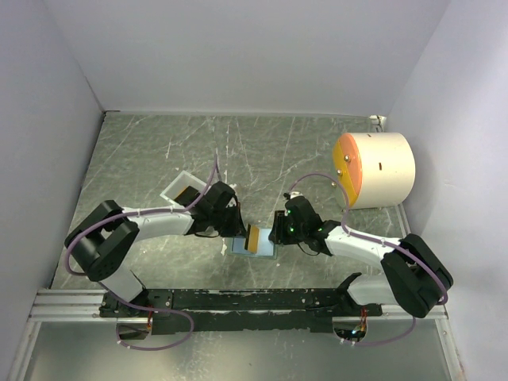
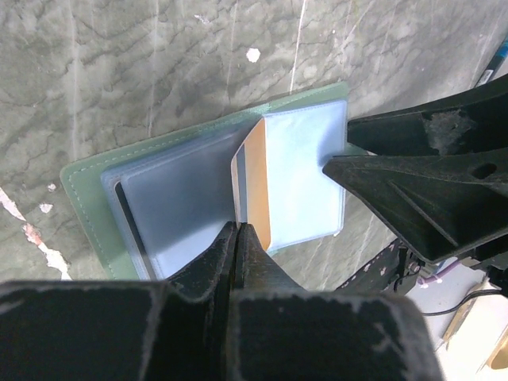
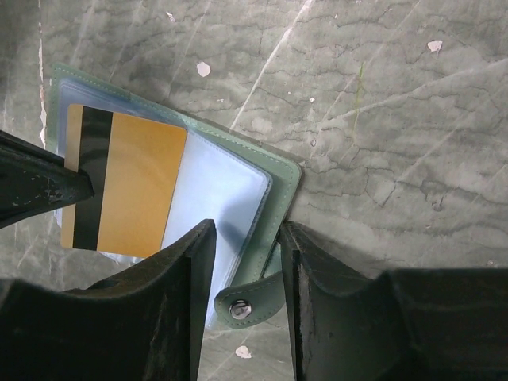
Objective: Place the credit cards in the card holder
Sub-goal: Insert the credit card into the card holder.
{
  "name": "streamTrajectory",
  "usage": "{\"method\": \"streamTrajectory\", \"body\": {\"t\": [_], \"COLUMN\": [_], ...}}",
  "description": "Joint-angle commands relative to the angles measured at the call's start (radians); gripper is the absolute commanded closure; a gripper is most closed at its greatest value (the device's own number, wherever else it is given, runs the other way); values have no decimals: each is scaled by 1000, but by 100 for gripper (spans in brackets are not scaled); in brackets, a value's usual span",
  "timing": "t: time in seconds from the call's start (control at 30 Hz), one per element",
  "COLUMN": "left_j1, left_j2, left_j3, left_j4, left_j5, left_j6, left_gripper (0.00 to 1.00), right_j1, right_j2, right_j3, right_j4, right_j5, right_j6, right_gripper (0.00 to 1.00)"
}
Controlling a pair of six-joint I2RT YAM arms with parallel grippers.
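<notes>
As holder (image 2: 303, 171) lies open, card (image 2: 255, 190) tilts

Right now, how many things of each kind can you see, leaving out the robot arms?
Card holder: 1
Orange card: 1
White tray: 1
Cream drum: 1
Dark card in the tray: 1
Total: 5.
</notes>
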Motion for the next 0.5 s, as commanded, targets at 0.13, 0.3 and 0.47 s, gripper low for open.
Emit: {"method": "streamTrajectory", "body": {"t": [0.13, 0.3, 0.47], "left_j1": [-8, -7, -8], "left_j2": [27, 24, 16], "left_j3": [36, 33, 27], "left_j4": [-79, -72, -59], "left_j5": [24, 31, 62], "left_j6": [67, 50, 11], "left_gripper": [93, 93, 93], "right_j1": [-2, -4, -4], "right_j2": [-17, -36, -49], "right_j3": [5, 16, 16], "right_j4": [-64, -92, -79], "right_j5": [48, 74, 64], "right_j6": [-11, -6, -6], "right_gripper": [59, 58, 66]}}
